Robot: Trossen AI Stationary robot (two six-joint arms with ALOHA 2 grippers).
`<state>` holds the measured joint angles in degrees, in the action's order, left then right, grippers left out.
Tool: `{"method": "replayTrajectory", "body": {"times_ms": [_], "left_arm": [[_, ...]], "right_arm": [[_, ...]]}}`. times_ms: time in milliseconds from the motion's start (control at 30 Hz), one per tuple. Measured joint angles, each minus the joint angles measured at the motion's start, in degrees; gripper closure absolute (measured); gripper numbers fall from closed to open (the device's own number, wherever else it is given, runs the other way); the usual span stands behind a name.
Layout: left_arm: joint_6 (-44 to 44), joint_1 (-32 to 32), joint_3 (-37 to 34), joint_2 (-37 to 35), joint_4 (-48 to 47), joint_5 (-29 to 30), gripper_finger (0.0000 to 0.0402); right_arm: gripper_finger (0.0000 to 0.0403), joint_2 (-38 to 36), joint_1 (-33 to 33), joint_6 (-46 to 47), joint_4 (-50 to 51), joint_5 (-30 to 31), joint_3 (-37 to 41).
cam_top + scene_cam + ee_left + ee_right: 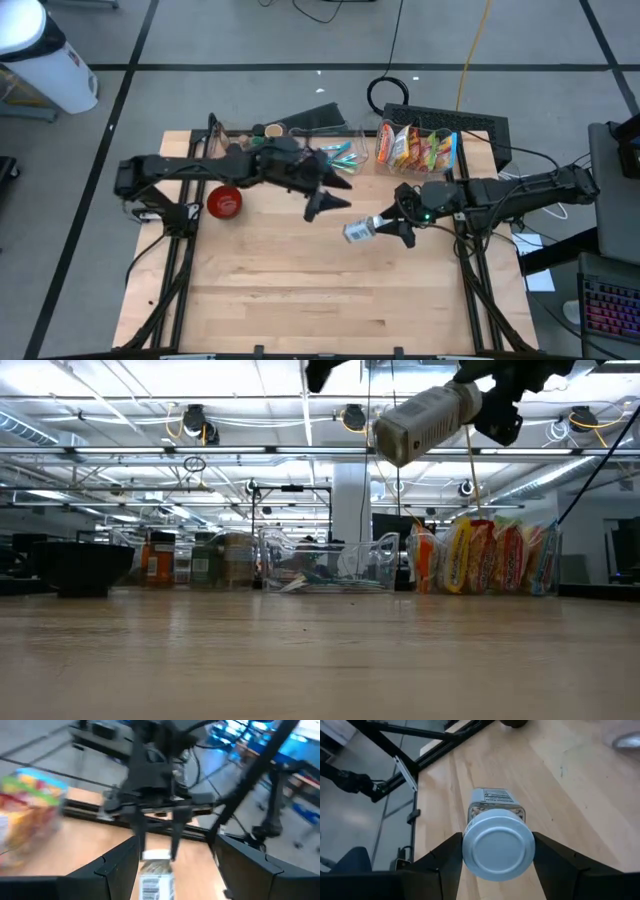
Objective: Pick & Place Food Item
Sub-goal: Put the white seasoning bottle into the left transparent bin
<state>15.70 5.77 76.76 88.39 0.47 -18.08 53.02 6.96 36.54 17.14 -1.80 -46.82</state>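
Your right gripper (385,226) is clamped on a small square-sided jar with a printed label (359,231), fingers (442,865) pressing its sides partway closed; the jar hangs sideways, clear above the middle of the light wooden table (300,290), lid end facing the wrist. Your left gripper (325,205) hovers nearby with its fingers apart and, as far as the blurred wrist view shows, nothing between them.

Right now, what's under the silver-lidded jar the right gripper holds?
Only bare wooden table lies under the silver-lidded jar. The right gripper holds it in the air. Nothing hidden there; left gripper open nearby.
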Motion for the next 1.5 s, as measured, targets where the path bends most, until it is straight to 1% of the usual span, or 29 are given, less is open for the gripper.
{"method": "replayTrajectory", "body": {"times_ms": [100, 200, 367, 433, 633, 833, 1167, 1267, 1400, 1500], "left_arm": [[-1.45, -0.63, 5.88, 4.68, -5.41, -2.86, 0.0135], [-2.12, -1.03, 10.09, 8.77, -9.98, -4.97, 0.0135], [-0.03, -1.03, 12.74, 13.51, -12.24, -10.52, 0.0135], [0.73, -1.03, 12.88, 14.39, -11.91, -11.16, 0.0135], [0.96, -1.03, 12.91, 15.18, -12.54, -10.38, 0.0135], [0.48, -0.9, 12.87, 15.18, -12.34, -5.64, 0.0135], [-0.3, -0.91, 12.85, 15.2, -10.15, -6.97, 0.0136], [-0.17, -1.03, 12.85, 15.2, -9.31, -7.76, 0.0152], [-0.56, -1.01, 12.85, 15.2, -9.35, -7.92, 0.02], [-0.67, -1.01, 12.82, 15.2, -8.97, -7.94, 0.02]], "right_arm": [[0.0208, 0.21, -0.04, -1.73, 0.24, 0.13, -1.17], [0.0208, 0.27, -0.19, -3.8, -0.15, 0.35, -3.0], [0.0208, 0.28, -0.25, -7.99, 0.1, 2.01, -6.35], [0.0208, 0.3, -0.42, -9.52, 1.04, 2.28, -7.44], [0.0208, 0.34, -0.52, -12.68, 1.9, 3.36, -9.57], [0.0208, 0.28, -0.57, -12.92, 0.86, 3.45, -10.08], [0.0208, 0.32, -0.54, -14.91, -2.34, 3.23, -9.91], [0.0208, 0.32, -0.57, -14.98, -2.86, 3.21, -9.91], [0.0208, 0.32, -0.65, -14.73, -2.72, 3.21, -9.91], [0.0208, 0.32, -0.64, -14.72, -2.77, 3.21, -9.91]]}}
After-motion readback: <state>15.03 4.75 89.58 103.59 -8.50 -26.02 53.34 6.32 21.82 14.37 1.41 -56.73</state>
